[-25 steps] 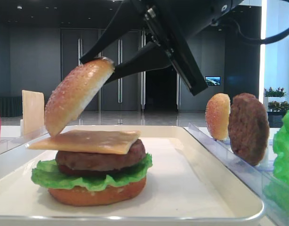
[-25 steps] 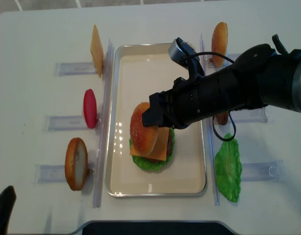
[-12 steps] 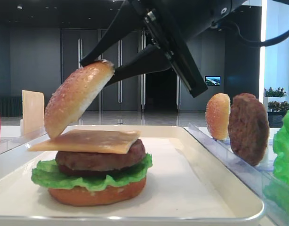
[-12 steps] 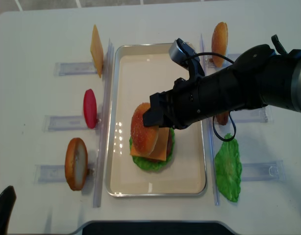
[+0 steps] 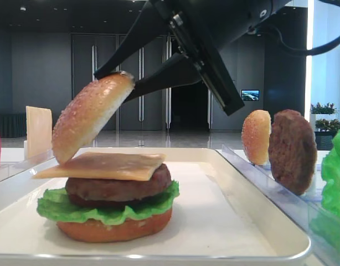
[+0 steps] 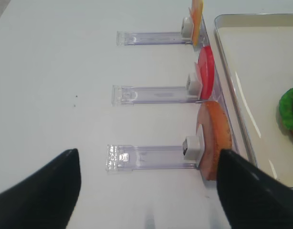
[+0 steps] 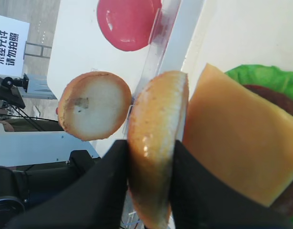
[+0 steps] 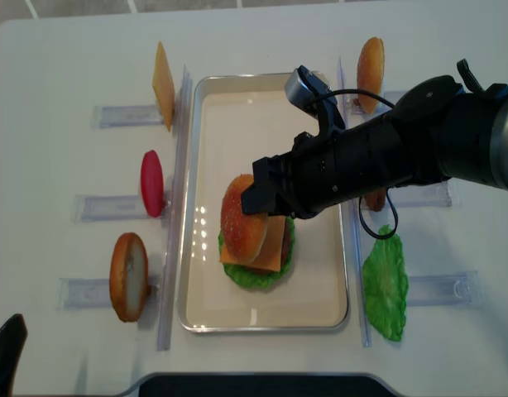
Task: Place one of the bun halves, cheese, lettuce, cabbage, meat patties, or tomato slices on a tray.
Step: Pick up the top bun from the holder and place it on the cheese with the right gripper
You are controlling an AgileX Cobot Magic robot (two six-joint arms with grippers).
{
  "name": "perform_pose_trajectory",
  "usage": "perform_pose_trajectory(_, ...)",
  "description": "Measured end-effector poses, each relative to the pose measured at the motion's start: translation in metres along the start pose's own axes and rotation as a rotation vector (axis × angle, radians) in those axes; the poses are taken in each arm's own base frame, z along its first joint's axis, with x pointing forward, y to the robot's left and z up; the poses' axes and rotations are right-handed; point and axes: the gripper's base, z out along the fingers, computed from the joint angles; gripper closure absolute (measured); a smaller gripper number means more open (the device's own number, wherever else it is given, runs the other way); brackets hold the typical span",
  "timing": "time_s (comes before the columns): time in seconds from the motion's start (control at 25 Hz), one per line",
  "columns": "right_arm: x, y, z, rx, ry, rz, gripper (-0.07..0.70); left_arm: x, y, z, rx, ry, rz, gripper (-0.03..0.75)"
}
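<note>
Golden and seeded, the top bun (image 5: 91, 115) hangs tilted in the low side view, its lower edge touching or just above the cheese slice (image 5: 102, 165) capping our stack of patty (image 5: 118, 188), lettuce (image 5: 109, 209) and bottom bun (image 5: 114, 228) on the white tray (image 5: 225, 221). The right gripper (image 5: 127, 80) pinches its upper rim.

Right wrist view now: both black fingers (image 7: 103, 186) are clamped on the bun's two faces, bun (image 7: 153, 143) edge-on beside the cheese (image 7: 237, 148). A spare bun half (image 7: 94, 105) and a red slice (image 7: 129, 21) stand beyond the clear rack.

Left wrist view: our left gripper (image 6: 146, 191) idles above the table, jaws wide apart, facing the racks (image 6: 151, 157).

From overhead, the bun (image 8: 244, 217) sits left of the stack's centre. So we'd judge the job is to level it flat, shift it over the cheese, lower until it rests, then release; letting go tilted risks it sliding off.
</note>
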Motion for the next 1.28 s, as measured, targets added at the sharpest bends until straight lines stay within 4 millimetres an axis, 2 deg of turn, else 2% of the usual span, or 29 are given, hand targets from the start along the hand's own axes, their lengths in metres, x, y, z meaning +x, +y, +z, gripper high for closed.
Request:
perform_pose_trajectory(0.32,-0.0001,-0.0002,0.0000,0.003,-0.001,0.000,0.377,0.0000,0.0000,0.0000,0.000,0.000,0.000,0.024)
perform_pose_trajectory(0.8,0.0003,-0.0007,0.0002,0.006,0.003,-0.005,0.367,0.0000,0.0000,0.0000,0.000,0.000,0.000,0.024)
perform_pose_trajectory(1.28,-0.0002,-0.0013,0.0002,0.013,-0.002,-0.005,0.294,0.0000,0.0000,0.0000,0.000,0.000,0.000,0.024)
